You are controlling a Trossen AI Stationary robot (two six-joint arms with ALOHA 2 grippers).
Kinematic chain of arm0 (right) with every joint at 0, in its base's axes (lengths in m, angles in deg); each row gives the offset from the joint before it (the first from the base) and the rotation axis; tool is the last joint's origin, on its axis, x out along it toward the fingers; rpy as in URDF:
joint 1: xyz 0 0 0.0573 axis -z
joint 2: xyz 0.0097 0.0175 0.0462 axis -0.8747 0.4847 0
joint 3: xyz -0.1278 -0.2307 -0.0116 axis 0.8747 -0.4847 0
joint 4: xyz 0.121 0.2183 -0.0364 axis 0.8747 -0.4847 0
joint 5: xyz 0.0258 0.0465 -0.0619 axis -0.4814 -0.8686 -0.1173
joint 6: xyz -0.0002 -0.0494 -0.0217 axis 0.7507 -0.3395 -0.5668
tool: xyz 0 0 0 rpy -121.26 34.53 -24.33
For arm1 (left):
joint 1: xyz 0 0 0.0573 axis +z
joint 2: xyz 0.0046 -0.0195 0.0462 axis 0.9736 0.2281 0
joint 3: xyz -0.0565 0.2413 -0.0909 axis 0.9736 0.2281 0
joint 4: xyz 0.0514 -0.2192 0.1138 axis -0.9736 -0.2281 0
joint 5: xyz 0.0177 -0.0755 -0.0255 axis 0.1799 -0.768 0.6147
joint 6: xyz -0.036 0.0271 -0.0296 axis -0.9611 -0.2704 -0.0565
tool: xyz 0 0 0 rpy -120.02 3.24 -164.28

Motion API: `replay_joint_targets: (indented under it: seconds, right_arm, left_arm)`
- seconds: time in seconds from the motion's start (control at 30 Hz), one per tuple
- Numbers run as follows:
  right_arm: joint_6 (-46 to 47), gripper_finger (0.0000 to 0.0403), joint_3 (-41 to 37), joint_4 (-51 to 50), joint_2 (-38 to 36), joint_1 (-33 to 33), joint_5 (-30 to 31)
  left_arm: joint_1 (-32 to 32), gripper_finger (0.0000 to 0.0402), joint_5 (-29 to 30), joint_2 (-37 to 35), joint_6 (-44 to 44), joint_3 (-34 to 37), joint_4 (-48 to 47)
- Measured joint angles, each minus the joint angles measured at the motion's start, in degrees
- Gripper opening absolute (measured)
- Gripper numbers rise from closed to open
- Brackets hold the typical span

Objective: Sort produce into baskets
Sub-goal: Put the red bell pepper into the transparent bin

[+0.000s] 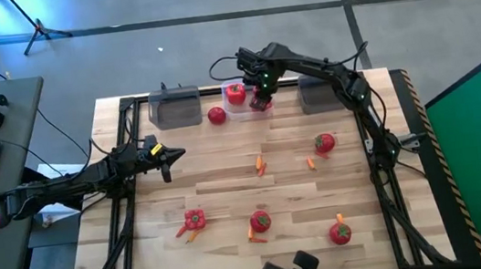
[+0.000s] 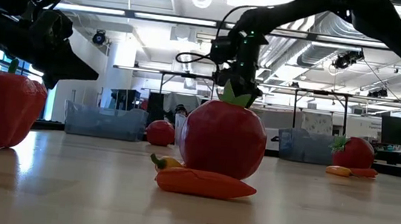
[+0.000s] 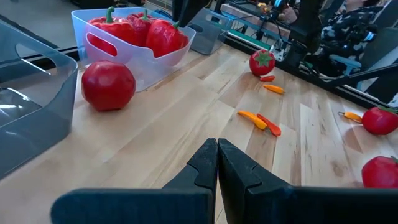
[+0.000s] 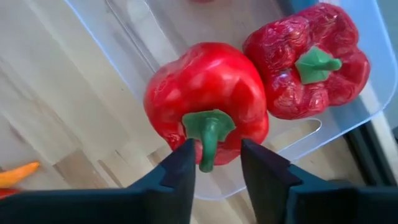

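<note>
Now three red peppers [image 4: 208, 102] in the clear basket [image 3: 140, 59], right fingers [image 4: 217, 165] parted, astride one stem.

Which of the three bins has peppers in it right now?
The clear middle bin, the one under the right tool. It holds red peppers; the two dark grey bins on either side look empty in the high view.

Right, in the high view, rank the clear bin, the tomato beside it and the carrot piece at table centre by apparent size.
1. Clear bin, largest.
2. Tomato, clearly smaller than the bin.
3. Carrot piece, smallest, a thin sliver.
</note>
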Motion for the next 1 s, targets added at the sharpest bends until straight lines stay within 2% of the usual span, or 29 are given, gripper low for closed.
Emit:
replay_joint_targets:
  seconds: [0.17,0.43,0.57,0.73,1.0]
  right_arm:
    - [-1.2,0.0145,0.8,-0.7,0.0,-0.6,1.2]
    - [-4.0,0.014,7.4,-2.3,-0.1,-1.3,1.3]
    - [-5.4,0.0104,8.0,0.8,-0.5,-2.5,2.8]
    - [-7.3,0.0016,6.1,9.8,-0.6,-5.6,2.3]
    - [-6.4,0.0003,-1.3,24.9,-0.5,-11.0,-0.3]
  left_arm:
    - [0.0,0.0,0.0,0.0,0.4,0.0,0.0]
    - [0.0,0.0,-0.2,0.0,2.8,0.0,-0.1]
    - [0.0,0.0,-1.0,0.0,5.0,0.0,-0.1]
    - [0.0,0.0,-4.1,0.0,7.3,0.0,-0.2]
    - [0.0,0.0,-6.6,0.0,10.2,0.0,0.0]
